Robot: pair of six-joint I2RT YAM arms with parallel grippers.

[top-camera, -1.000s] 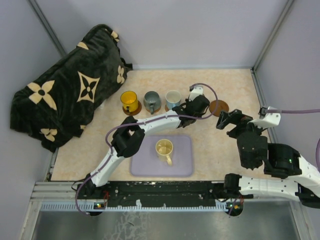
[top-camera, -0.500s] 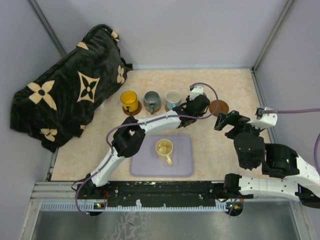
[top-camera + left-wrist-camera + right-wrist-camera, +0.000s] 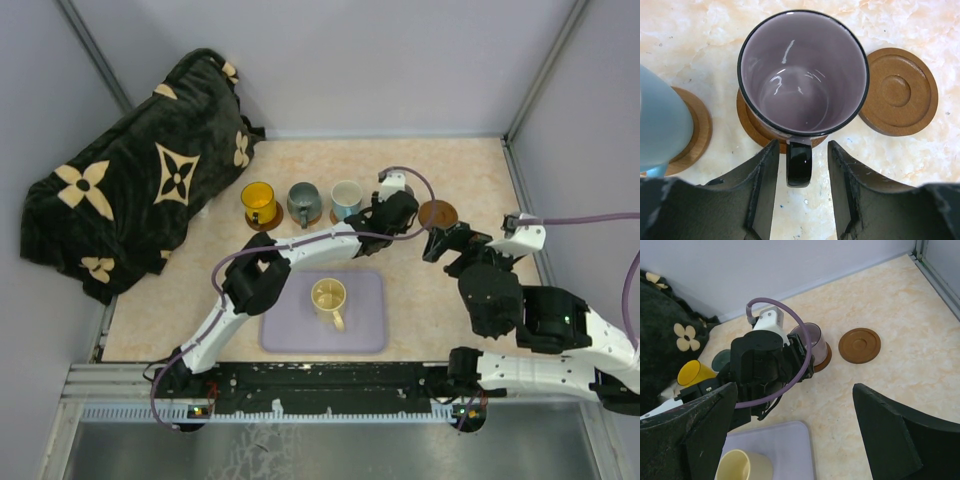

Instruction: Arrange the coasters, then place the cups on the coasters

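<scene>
A cream, marble-patterned surface [image 3: 470,180] sits boxed in by plain lavender-grey walls [image 3: 350,60], with slim metal posts [image 3: 545,65] rising at the far corners. A black plush blanket [image 3: 130,190] printed with cream flowers lies bunched against the left wall. A black rail [image 3: 330,378] lines the near edge, above a dull grey panel [image 3: 300,445]. The light is soft and even.

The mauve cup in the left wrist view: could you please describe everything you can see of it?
The mauve cup is a glossy, ceramic-looking mug, pale purple-grey inside, with a dark rim and a dark handle. It is empty and stands upright on a brown coaster. The handle points toward the left end effector, whose open fingers flank it without touching. A bare coaster lies just to one side.
</scene>
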